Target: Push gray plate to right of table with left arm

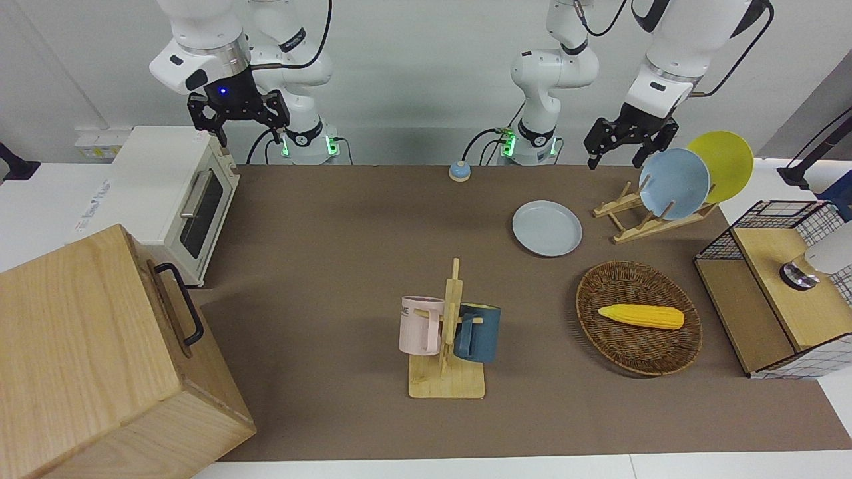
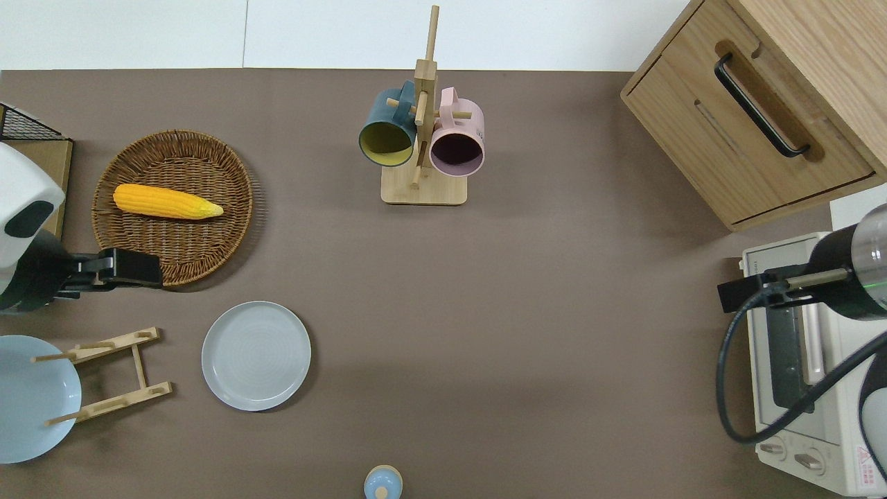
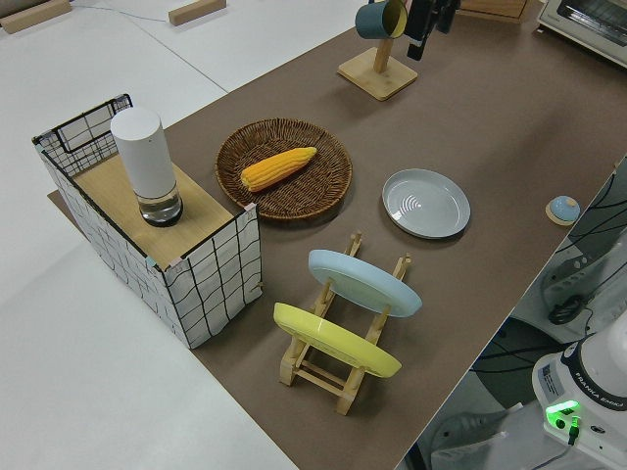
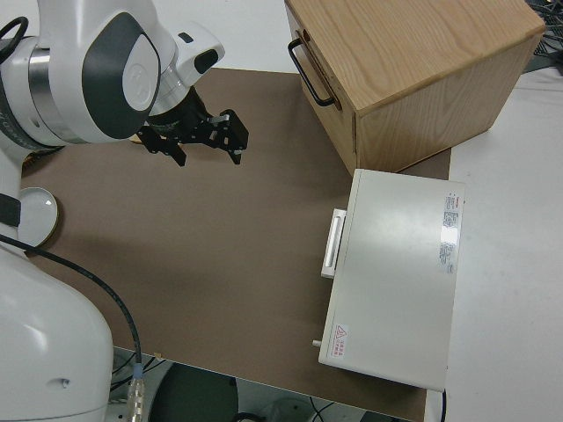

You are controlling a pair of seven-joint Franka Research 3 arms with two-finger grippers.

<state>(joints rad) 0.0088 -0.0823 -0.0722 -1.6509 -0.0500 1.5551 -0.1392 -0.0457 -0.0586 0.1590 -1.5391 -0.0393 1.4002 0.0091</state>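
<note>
The gray plate (image 2: 256, 355) lies flat on the table (image 2: 527, 312), toward the left arm's end, just beside the wooden plate rack (image 2: 114, 374) and nearer to the robots than the wicker basket (image 2: 173, 208) that holds a corn cob (image 2: 166, 202). Nothing touches the plate. The rack carries a bluer plate (image 1: 673, 183) and a yellow plate (image 1: 722, 165), both standing on edge. The left gripper (image 1: 627, 148) hangs in the air over the basket's rim nearest the robots, as the overhead view shows, its fingers apart and, as far as the front view lets me judge, empty. The right arm is parked with its gripper (image 1: 238, 120) spread open. A mug stand (image 1: 449, 346) with a pink and a dark blue mug stands mid-table.
</note>
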